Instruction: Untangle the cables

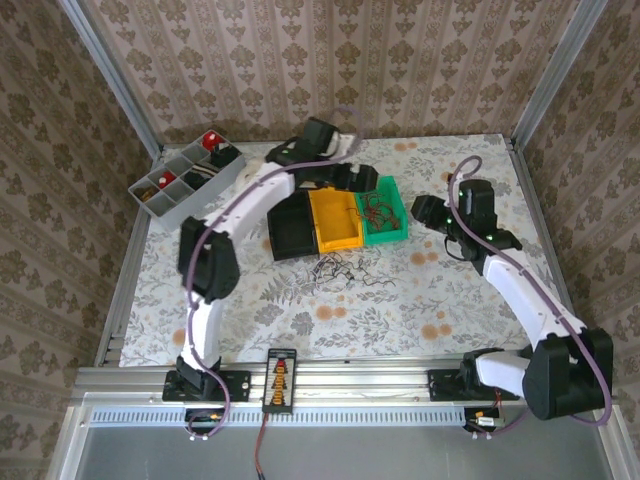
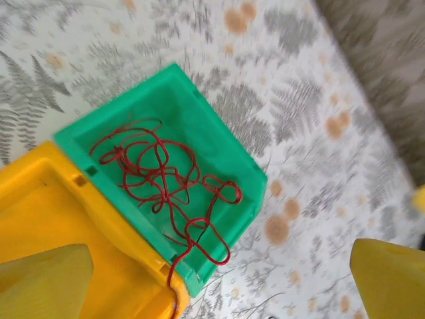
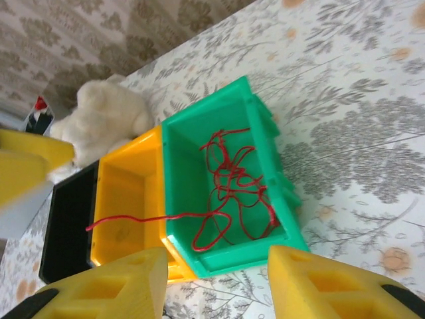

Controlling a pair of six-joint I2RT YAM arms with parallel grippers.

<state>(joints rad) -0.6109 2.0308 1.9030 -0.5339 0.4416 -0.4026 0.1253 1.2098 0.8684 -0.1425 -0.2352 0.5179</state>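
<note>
A bunch of thin red cables (image 2: 159,173) lies looped in a green bin (image 2: 222,149). One red strand hangs over the rim into the neighbouring yellow bin (image 3: 126,193). My left gripper (image 2: 219,286) hovers open above the green bin's corner with nothing between its yellow fingers (image 2: 40,282). My right gripper (image 3: 219,286) is open too, just off the green bin (image 3: 186,179) and the red cables (image 3: 232,186), holding nothing. From above, a small tangle of dark and light cables (image 1: 340,268) lies on the table in front of the bins. The left gripper (image 1: 355,182) and right gripper (image 1: 432,212) flank the green bin (image 1: 392,232).
A black bin (image 1: 293,230) adjoins the yellow bin (image 1: 335,215) on the left. A grey compartment tray (image 1: 185,180) with small red parts stands at the back left. Metal frame posts and patterned walls close in the table's sides and back.
</note>
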